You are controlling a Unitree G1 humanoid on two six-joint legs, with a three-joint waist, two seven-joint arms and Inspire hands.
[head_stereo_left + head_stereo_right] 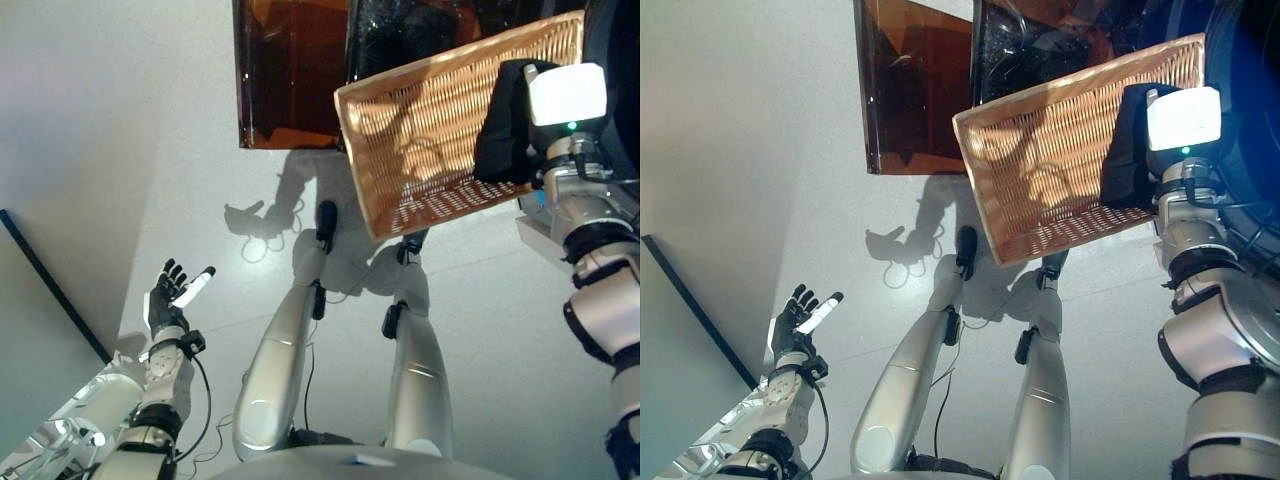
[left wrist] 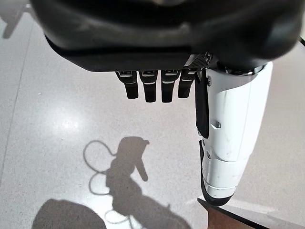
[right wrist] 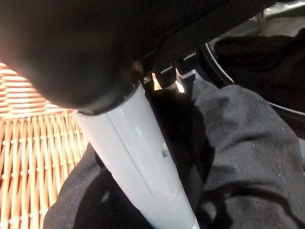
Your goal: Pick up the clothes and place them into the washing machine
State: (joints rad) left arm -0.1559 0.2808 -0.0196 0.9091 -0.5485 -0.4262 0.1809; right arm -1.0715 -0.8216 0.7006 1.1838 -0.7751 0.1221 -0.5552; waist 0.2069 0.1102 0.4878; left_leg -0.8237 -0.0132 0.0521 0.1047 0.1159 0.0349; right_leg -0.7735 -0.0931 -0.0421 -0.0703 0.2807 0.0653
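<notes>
A black garment [image 1: 503,120] lies under my open right hand [image 3: 143,157] at the upper right, over the far edge of a tilted wicker basket [image 1: 420,140]. In the right wrist view the fingers are spread over the dark cloth [image 3: 238,143] and the white-covered thumb lies across it. Just past the cloth is the round opening of the washing machine [image 3: 257,52], with more dark fabric inside it. My left hand [image 1: 170,300] stays low at the left, fingers straight and spread, holding nothing above the floor.
The washing machine's dark blue front [image 1: 1245,120] fills the upper right corner. A brown tinted panel [image 1: 290,70] stands at the top middle, beside the basket. A dark strip [image 1: 55,285] runs along the floor at the left.
</notes>
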